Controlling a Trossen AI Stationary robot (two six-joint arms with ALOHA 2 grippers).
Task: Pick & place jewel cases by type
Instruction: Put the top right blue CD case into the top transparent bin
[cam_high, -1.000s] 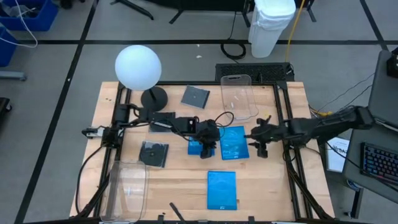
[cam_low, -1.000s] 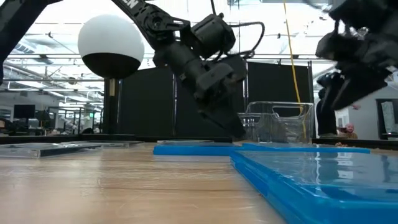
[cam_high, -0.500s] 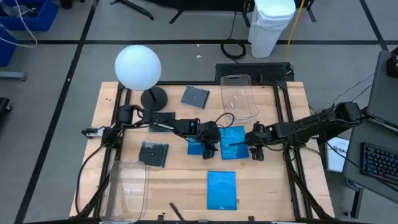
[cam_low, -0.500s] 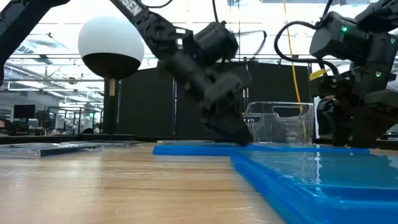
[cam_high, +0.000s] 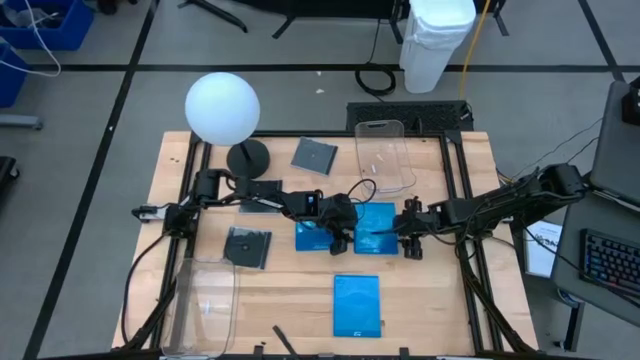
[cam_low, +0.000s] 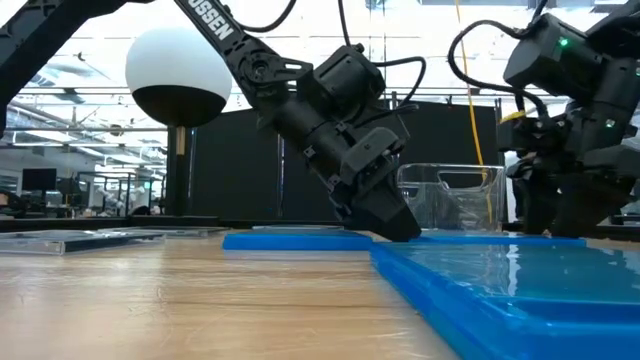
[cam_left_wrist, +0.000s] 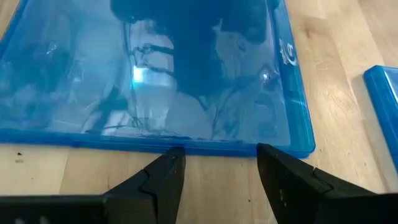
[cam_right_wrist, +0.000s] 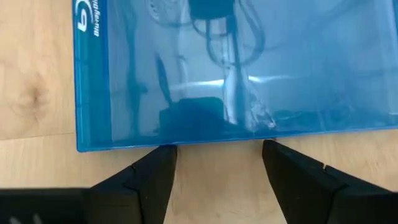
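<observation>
Left blue case (cam_high: 312, 235) shifted leftward, both grippers now about half open, wooden table (cam_high: 290, 300), grey floor (cam_high: 90, 150).

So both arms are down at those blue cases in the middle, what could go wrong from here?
1. The two blue cases lie side by side, with both grippers at the right-hand one, so the arms work very close and might bump.
2. That case lies flat on the table, with open fingers at its edges; they may push it rather than grip it.
</observation>
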